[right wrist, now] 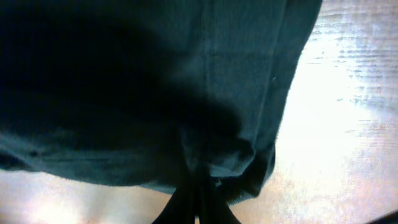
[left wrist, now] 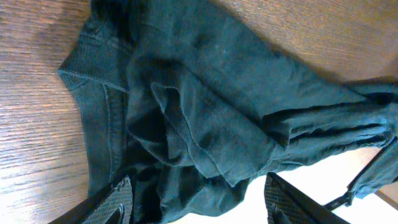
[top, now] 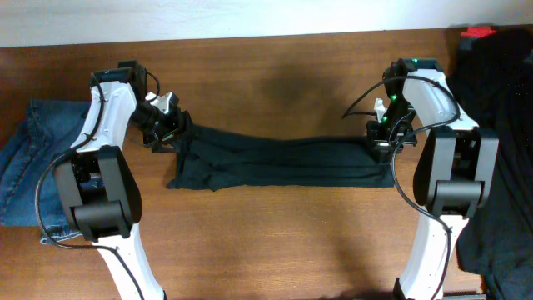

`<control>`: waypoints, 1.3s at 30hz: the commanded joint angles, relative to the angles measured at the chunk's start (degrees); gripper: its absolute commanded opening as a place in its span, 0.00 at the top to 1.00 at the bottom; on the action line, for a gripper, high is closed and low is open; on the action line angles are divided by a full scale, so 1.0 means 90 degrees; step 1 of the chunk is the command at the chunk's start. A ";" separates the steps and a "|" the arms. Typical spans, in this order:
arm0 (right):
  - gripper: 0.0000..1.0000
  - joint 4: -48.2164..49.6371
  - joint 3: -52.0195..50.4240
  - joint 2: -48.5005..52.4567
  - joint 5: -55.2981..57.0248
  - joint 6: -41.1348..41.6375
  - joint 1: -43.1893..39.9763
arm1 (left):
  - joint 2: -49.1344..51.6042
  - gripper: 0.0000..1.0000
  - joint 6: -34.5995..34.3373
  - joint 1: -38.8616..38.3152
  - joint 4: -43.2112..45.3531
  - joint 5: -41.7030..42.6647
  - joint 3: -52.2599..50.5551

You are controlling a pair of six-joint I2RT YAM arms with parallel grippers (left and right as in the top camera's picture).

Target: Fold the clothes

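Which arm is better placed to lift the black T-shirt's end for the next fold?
Probably right: the right hand is shut on the T-shirt's edge; the left hand is open, gripping nothing.

One black T-shirt [top: 283, 162], one jeans [top: 25, 167], two grippers [top: 171, 133] [top: 381, 150].

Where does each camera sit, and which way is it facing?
Overhead: fixed above the table, looking down at a slant toward the far side; the black T-shirt lies as a long band between the left gripper and the right gripper, with blue jeans at the left edge.
Left wrist: behind the left gripper, looking down on the shirt's collar end; its spread fingers show at the bottom.
Right wrist: close over the shirt's hem; its fingers, pinched shut on the fabric, show at the bottom.
Shared: all three show the T-shirt.
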 commanded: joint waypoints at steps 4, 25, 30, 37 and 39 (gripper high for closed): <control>0.85 -0.0046 -0.0444 -0.0260 0.0357 -0.0092 -0.0007 | -0.0257 0.32 0.0058 0.0039 -0.0061 -0.0046 0.0049; 0.80 0.0707 -0.0690 -0.0653 -0.0656 0.0238 -0.0566 | -0.0257 0.33 0.0155 0.0041 -0.0061 -0.0046 0.0049; 0.60 0.0651 -0.0692 -0.1073 -0.1265 0.0036 -0.1270 | -0.0257 0.33 0.0153 0.0039 -0.0053 -0.0046 0.0049; 0.18 0.0848 -0.1103 -0.1047 -0.1989 -0.0214 -0.1440 | -0.0257 0.32 0.0153 0.0039 -0.0051 -0.0046 0.0049; 0.12 0.1197 -0.1435 -0.1044 -0.2147 -0.0211 -0.1433 | -0.0257 0.33 0.0153 0.0039 -0.0053 -0.0046 0.0049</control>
